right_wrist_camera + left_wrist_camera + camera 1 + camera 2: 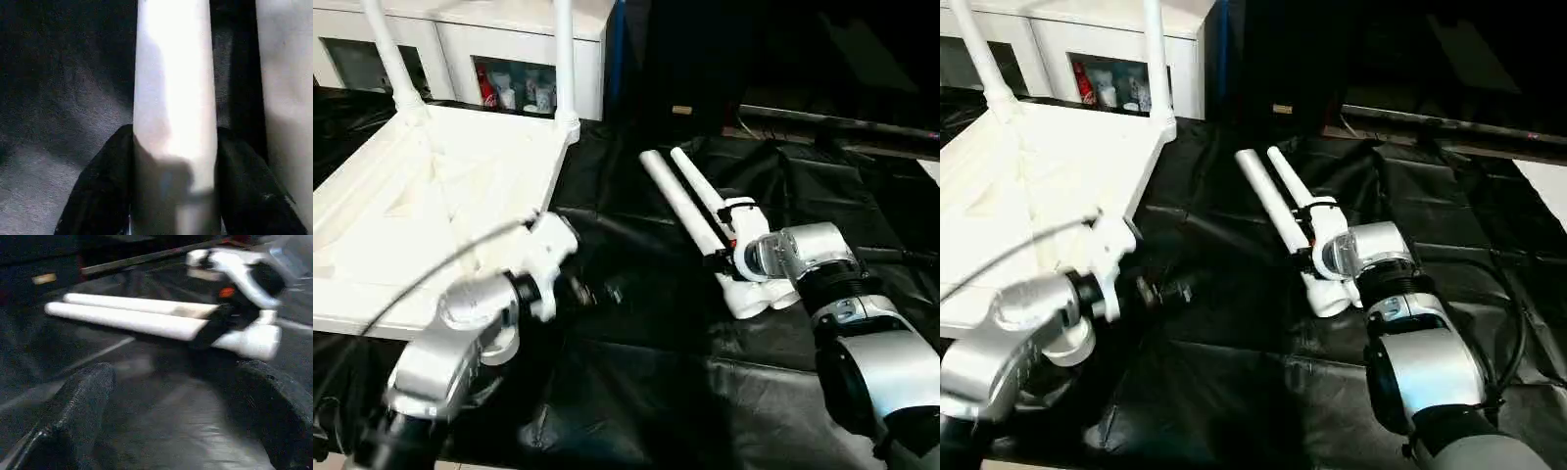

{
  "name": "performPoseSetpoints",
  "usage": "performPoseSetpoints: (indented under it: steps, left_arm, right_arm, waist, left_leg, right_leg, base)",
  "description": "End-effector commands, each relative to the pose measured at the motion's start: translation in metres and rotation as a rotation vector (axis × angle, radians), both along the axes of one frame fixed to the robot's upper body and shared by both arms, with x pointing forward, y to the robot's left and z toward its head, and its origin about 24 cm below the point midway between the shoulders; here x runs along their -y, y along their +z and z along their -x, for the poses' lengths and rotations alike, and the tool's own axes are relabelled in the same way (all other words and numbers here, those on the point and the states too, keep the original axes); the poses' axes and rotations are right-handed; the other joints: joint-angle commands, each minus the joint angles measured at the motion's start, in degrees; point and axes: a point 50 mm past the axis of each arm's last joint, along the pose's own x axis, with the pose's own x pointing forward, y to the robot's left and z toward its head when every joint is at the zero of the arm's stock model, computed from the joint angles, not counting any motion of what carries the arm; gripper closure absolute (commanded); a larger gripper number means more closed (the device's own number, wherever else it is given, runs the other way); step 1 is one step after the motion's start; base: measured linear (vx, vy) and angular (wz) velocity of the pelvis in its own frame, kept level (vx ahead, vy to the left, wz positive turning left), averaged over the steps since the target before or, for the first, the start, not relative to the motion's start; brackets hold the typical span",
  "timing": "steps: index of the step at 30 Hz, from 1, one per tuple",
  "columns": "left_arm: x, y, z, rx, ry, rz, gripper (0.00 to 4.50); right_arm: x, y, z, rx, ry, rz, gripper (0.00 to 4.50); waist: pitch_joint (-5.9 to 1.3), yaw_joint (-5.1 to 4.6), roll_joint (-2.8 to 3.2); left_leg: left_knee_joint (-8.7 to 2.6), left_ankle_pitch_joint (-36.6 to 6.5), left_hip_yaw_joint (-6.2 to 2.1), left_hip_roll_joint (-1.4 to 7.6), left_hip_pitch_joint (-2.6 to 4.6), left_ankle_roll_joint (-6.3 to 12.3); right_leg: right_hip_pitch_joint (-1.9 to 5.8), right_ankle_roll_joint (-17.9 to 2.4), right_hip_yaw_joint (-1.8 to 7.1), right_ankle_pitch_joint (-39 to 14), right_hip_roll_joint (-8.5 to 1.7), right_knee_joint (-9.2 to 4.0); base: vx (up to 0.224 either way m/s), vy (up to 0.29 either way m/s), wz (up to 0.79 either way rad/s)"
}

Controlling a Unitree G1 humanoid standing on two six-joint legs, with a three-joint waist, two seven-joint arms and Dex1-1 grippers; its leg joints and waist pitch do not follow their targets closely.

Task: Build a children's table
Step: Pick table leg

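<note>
A black-covered tabletop (636, 392) carries everything. On its left side lies the white table (440, 196) upside down, ribbed underside up, with two legs already standing upright in its far corner sockets, one at the far left (389, 54) and one at the far right corner (564, 59). Behind it stands a white cabinet (460, 29) with small bottles in an open compartment. To the right of the table, apart from it, two loose legs (680, 201) lie side by side and touching on the black cover, their far ends pointing away from the robot. The right gripper (173, 161) reaches over their near ends; the wrist view shows one leg between its two black fingers (100, 191), the jaws closed around that tube. The left gripper (582, 292) hovers just off the table's near right edge, above the black cover; its jaws are spread wide and hold nothing, its fingers (73, 416) well apart in its wrist view.
</note>
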Motion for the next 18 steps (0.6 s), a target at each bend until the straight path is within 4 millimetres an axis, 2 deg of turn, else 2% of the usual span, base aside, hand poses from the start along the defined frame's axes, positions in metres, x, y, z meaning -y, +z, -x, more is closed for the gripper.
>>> performPoseSetpoints:
  steps: [1, 2, 3, 4, 5, 6, 7, 8, 9, 10, 11, 12, 14, 16, 18]
  left_arm:
    - [-0.005, 0.005, -0.010, 0.014, 0.075, 0.017, 0.00]
    - [-0.005, 0.006, -0.010, 0.015, 0.080, 0.021, 0.00]
    - [-0.004, 0.011, -0.014, 0.019, 0.092, 0.066, 0.00]
    - [-0.003, 0.015, -0.018, 0.018, 0.097, 0.114, 0.00]
    - [-0.001, 0.018, -0.020, 0.011, 0.096, 0.151, 0.00]
    - [0.006, 0.027, -0.026, -0.001, 0.095, 0.240, 0.00]
    - [0.010, 0.031, -0.030, -0.017, 0.090, 0.288, 0.00]
    - [0.012, 0.032, -0.031, -0.026, 0.088, 0.308, 0.00]
    - [0.012, 0.032, -0.031, -0.027, 0.087, 0.309, 0.00]
    - [0.020, 0.039, -0.034, -0.045, 0.065, 0.383, 0.00]
    - [0.021, 0.040, -0.035, -0.047, 0.062, 0.390, 0.00]
    - [0.025, 0.042, -0.036, -0.056, 0.054, 0.421, 0.00]
    - [0.033, 0.049, -0.043, -0.086, 0.059, 0.512, 0.00]
    - [0.037, 0.052, -0.046, -0.105, 0.059, 0.557, 0.00]
    - [0.039, 0.054, -0.047, -0.111, 0.050, 0.576, 0.00]
  right_arm:
    - [0.000, 0.005, -0.001, 0.039, -0.007, -0.029, 2.59]
    - [0.000, 0.005, -0.002, 0.042, -0.007, -0.030, 2.59]
    - [-0.001, 0.009, -0.002, 0.065, -0.004, -0.068, 2.59]
    - [-0.004, 0.013, -0.003, 0.095, -0.001, -0.113, 2.61]
    - [-0.006, 0.016, -0.004, 0.130, 0.002, -0.148, 2.62]
    - [-0.014, 0.028, -0.005, 0.284, 0.013, -0.297, 2.62]
    - [-0.018, 0.037, -0.003, 0.397, 0.036, -0.411, 2.62]
    - [-0.020, 0.042, -0.001, 0.454, 0.052, -0.468, 2.62]
    - [-0.020, 0.042, -0.001, 0.458, 0.054, -0.473, 2.62]
    - [-0.021, 0.040, 0.008, 0.471, 0.083, -0.537, 2.62]
    - [-0.021, 0.040, 0.009, 0.471, 0.085, -0.541, 2.62]
    - [-0.021, 0.038, 0.013, 0.471, 0.097, -0.570, 2.62]
    - [-0.025, 0.037, 0.028, 0.467, 0.143, -0.682, 2.62]
    - [-0.028, 0.039, 0.036, 0.473, 0.181, -0.743, 2.63]
    - [-0.029, 0.040, 0.040, 0.483, 0.196, -0.766, 2.63]
  waist:
    - [-3.59, 0.17, 0.86]
    - [-3.59, 0.17, 0.86]
    - [-3.72, 0.30, 1.05]
    - [-3.93, 0.48, 0.97]
    - [-4.01, 0.66, 1.63]
    - [-3.98, 0.80, 1.73]
    - [-4.13, 1.17, 1.62]
    - [-4.36, 1.53, 1.76]
    - [-4.45, 1.65, 1.58]
    - [-4.32, 1.75, 1.56]
    - [-4.15, 1.92, 1.83]
    - [-4.13, 2.02, 1.79]
    - [-4.05, 2.44, 2.17]
    - [-4.02, 2.75, 1.72]
    - [-3.93, 2.84, 1.82]
  left_leg:
    - [-5.24, -11.0, -1.56, 3.40, 1.86, -5.39]
    - [-5.24, -11.0, -1.56, 3.40, 1.86, -5.39]
    - [-5.13, -9.9, -1.59, 3.35, 1.86, -5.23]
    - [-4.93, -8.0, -1.51, 3.29, 1.80, -4.69]
    - [-4.82, -7.2, -1.53, 3.19, 1.74, -4.71]
    - [-4.82, -7.2, -1.40, 3.18, 1.85, -4.59]
    - [-4.66, -6.6, -1.22, 3.25, 1.83, -4.15]
    - [-4.55, -5.9, -1.31, 3.27, 1.69, -3.10]
    - [-4.43, -5.4, -1.36, 3.32, 1.71, -2.42]
    - [-4.40, -4.0, -1.41, 3.20, 1.47, -0.78]
    - [-4.37, -4.2, -1.33, 3.23, 1.57, -0.56]
    - [-4.40, -4.3, -1.35, 3.31, 1.54, -0.48]
    - [-4.51, -5.5, -1.40, 3.41, 1.70, -0.66]
    - [-4.68, -7.1, -1.49, 3.53, 1.77, -0.80]
    - [-4.86, -8.3, -1.65, 3.58, 1.74, -1.25]
  right_leg:
    - [1.42, -11.7, 1.92, -4.5, -3.45, -4.19]
    - [1.42, -11.7, 1.92, -4.5, -3.45, -4.19]
    - [1.56, -12.1, 1.89, -2.5, -3.49, -3.99]
    - [1.86, -12.7, 1.88, 1.2, -3.46, -3.75]
    - [1.91, -13.0, 1.89, 2.7, -3.51, -3.45]
    - [1.73, -13.1, 1.86, 3.5, -3.42, -3.64]
    - [1.91, -13.2, 1.98, 6.9, -3.55, -3.45]
    - [2.15, -13.5, 1.89, 10.1, -3.59, -3.17]
    - [2.09, -13.9, 1.87, 11.3, -3.57, -3.04]
    - [2.26, -15.1, 1.70, 11.4, -3.45, -3.03]
    - [2.14, -15.3, 1.79, 10.8, -3.43, -3.20]
    - [2.22, -15.5, 1.80, 10.2, -3.51, -3.23]
    - [2.16, -15.4, 1.79, 7.7, -3.49, -3.45]
    - [2.25, -15.1, 1.77, 5.8, -3.59, -3.70]
    - [2.07, -14.9, 1.70, 2.5, -3.81, -3.94]
  base:
    - [0.000, 0.000, 0.00]
    - [0.000, 0.000, 0.00]
    - [0.000, 0.000, 0.00]
    - [0.000, 0.000, 0.00]
    - [0.000, 0.000, 0.00]
    - [0.000, 0.000, 0.00]
    - [0.000, 0.000, 0.00]
    - [0.000, 0.000, 0.00]
    - [0.000, 0.000, 0.00]
    - [0.000, 0.000, 0.00]
    - [0.000, 0.000, 0.00]
    - [0.000, 0.000, 0.00]
    - [0.000, 0.000, 0.00]
    - [0.000, 0.000, 0.00]
    - [0.000, 0.000, 0.00]
